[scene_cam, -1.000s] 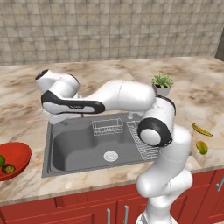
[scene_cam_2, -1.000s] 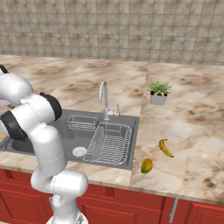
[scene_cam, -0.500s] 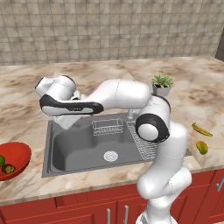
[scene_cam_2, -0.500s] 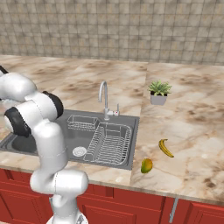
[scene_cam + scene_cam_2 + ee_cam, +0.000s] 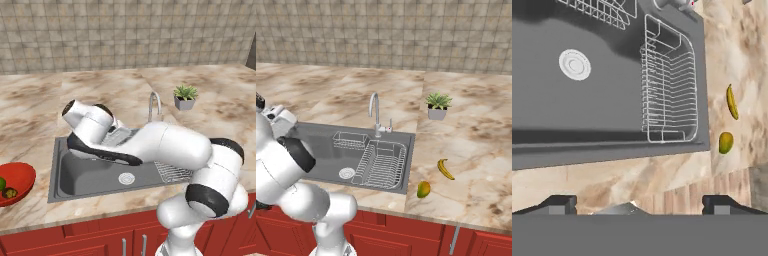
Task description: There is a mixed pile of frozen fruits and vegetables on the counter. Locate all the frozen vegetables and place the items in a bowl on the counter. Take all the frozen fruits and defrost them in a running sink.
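gripper: jaws spread wide, empty, above sink
banana: well off past the jaws on counter
oval fruit: near banana

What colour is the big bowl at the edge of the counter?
Glossy red. The bowl shows best in the left base view, with small green pieces inside.

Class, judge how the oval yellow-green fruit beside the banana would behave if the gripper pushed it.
The oval fruit looks rounded, so it would probably roll. It lies near the counter front edge, so it might fall off.
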